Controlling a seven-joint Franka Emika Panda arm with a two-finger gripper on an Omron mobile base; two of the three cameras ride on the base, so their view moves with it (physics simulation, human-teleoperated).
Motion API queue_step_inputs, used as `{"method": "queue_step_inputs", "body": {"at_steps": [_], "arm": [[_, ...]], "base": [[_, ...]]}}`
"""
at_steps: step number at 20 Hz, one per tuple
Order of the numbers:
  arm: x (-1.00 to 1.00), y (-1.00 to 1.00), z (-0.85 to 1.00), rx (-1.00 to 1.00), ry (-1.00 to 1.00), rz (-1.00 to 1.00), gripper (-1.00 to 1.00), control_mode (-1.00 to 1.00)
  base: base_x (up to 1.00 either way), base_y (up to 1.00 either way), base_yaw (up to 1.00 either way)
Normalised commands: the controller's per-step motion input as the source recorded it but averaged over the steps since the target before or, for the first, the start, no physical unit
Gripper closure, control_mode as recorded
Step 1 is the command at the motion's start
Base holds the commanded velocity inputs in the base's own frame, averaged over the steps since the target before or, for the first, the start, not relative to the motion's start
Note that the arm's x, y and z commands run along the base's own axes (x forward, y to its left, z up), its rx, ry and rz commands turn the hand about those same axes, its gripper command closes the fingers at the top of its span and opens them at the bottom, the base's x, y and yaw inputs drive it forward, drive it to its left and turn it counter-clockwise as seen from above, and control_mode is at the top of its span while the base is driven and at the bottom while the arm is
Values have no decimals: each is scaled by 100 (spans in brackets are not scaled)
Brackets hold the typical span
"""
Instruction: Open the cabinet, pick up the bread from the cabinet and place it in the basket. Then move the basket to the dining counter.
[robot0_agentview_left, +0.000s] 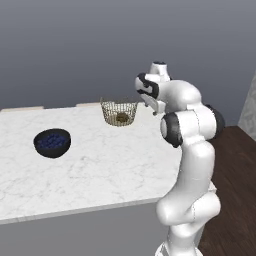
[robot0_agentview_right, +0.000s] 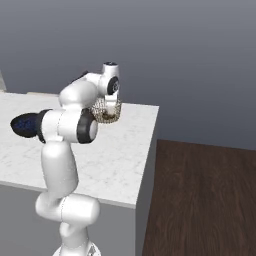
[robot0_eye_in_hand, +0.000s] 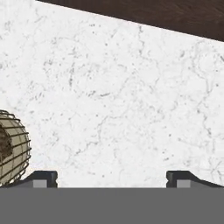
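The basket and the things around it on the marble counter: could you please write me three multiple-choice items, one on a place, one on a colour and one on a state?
1. Where does the basket stand?
A. On the dining counter
B. On the dark wood floor
C. Inside a cabinet

2. What colour is the bowl?
A. White
B. Dark, with blue berries inside
C. Red

3. How is the end effector?
A. Shut on the basket
B. Shut on the bread
C. Open, holding nothing

Key: 1 A, the basket sits on the white marble top; 2 B, the left base view shows it dark with blue contents; 3 C, the hand view shows the fingertips wide apart over bare marble, while the bread lies in the basket.
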Motion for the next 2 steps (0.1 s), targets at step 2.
{"method": "queue_step_inputs", "body": {"at_steps": [2], "arm": [[-100, 0, 0, 0, -30, -4, -100, -100]], "base": [[0, 0, 0]]}}
